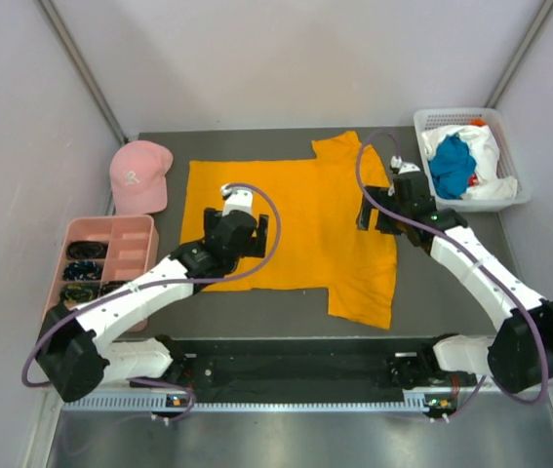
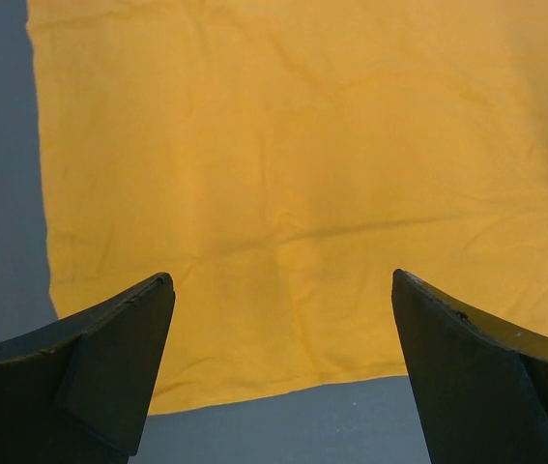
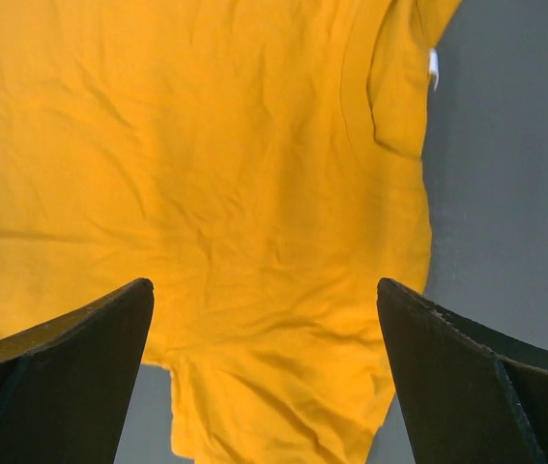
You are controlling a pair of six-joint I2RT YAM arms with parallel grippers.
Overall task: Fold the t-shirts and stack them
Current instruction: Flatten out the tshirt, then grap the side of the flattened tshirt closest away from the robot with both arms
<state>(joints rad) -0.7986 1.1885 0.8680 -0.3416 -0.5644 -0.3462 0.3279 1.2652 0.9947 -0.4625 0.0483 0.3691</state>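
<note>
The orange-yellow t-shirt (image 1: 300,219) lies spread flat on the dark table, collar end to the right, one sleeve at the back and one at the front right. My left gripper (image 1: 240,232) hovers open and empty over the shirt's left part; the left wrist view shows the cloth (image 2: 293,174) and its near hem between the wide jaws. My right gripper (image 1: 378,213) hovers open and empty over the shirt's right side; the right wrist view shows the cloth (image 3: 216,193) and a sleeve below. A teal-blue shirt (image 1: 452,166) and a white shirt (image 1: 486,156) lie bunched in the basket.
A white basket (image 1: 422,124) stands at the back right. A pink cap (image 1: 138,175) lies at the back left. A pink tray (image 1: 110,229) with dark items stands at the left. Grey walls enclose the table.
</note>
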